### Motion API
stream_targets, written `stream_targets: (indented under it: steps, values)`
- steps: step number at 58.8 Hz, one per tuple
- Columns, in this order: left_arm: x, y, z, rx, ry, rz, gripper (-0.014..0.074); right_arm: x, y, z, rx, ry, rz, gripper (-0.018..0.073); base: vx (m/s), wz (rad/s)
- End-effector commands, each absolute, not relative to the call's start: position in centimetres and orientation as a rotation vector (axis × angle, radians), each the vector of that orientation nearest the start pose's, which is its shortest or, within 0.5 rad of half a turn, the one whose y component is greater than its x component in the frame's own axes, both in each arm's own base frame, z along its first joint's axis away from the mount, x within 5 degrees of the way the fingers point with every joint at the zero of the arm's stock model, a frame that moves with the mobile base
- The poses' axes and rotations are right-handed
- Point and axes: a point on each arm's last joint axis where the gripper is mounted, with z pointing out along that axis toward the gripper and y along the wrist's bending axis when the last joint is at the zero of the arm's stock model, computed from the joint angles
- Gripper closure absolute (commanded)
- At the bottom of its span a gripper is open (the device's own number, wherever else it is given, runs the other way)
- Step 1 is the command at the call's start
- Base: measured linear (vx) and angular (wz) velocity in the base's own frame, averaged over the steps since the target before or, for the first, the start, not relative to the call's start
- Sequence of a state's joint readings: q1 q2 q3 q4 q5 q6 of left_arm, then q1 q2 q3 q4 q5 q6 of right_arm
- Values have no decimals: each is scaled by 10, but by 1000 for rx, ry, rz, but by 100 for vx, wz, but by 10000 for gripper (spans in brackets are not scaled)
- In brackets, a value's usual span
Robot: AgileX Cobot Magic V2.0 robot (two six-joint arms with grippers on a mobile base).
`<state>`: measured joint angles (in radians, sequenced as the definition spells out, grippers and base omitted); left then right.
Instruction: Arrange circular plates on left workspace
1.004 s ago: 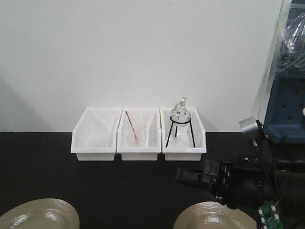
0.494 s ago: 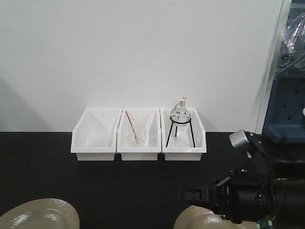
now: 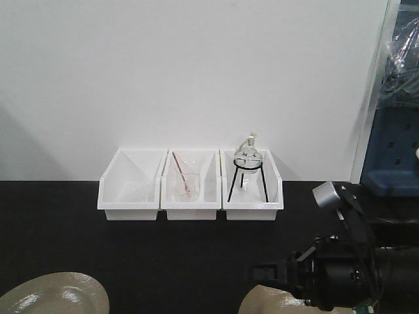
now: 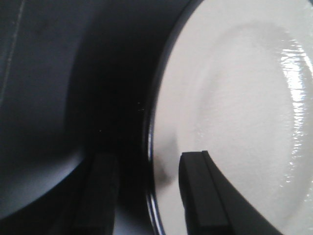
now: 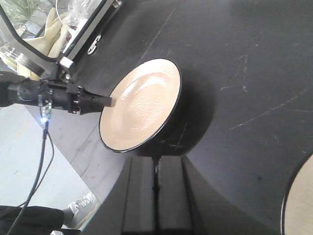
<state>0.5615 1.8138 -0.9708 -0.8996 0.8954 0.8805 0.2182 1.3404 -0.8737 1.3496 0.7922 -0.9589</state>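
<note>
Two circular plates, beige with black rims, lie at the near edge of the black countertop. The left plate also shows in the right wrist view, lying wholly on the countertop. My left gripper straddles this plate's rim, one finger on top and the other underneath; it shows at the plate's edge in the right wrist view. The right plate is partly hidden by my right arm. My right gripper is shut and empty above the counter between the plates.
Three white bins stand against the back wall; the middle one holds a beaker with a red rod, the right one a round flask on a black tripod. Blue equipment stands at the far right. A metal-framed case sits beyond the left plate.
My right arm has dropped lower and pulled towards the near edge, covering more of the right plate. The left plate has not moved.
</note>
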Motion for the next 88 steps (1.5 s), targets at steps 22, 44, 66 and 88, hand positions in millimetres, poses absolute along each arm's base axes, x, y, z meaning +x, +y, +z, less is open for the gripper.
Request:
stream_targets:
  steps: [22,44,66,88]
  values:
    - [310,111,166,-350,2441,-1026,250,247,121,318,-378,2075,1167,529,0,0]
    - [310,108,169,-343,2425,-1082,605,245,122,318,-399,2076,1193,529,0,0]
    - [319,97,199,-396,2126,-1372,597,243,123,318,-416,2077,1213,529,0,0]
    - [350,34,220,-423,1943,-1523,597,240,124,318,-440,2078,1240,529,0,0]
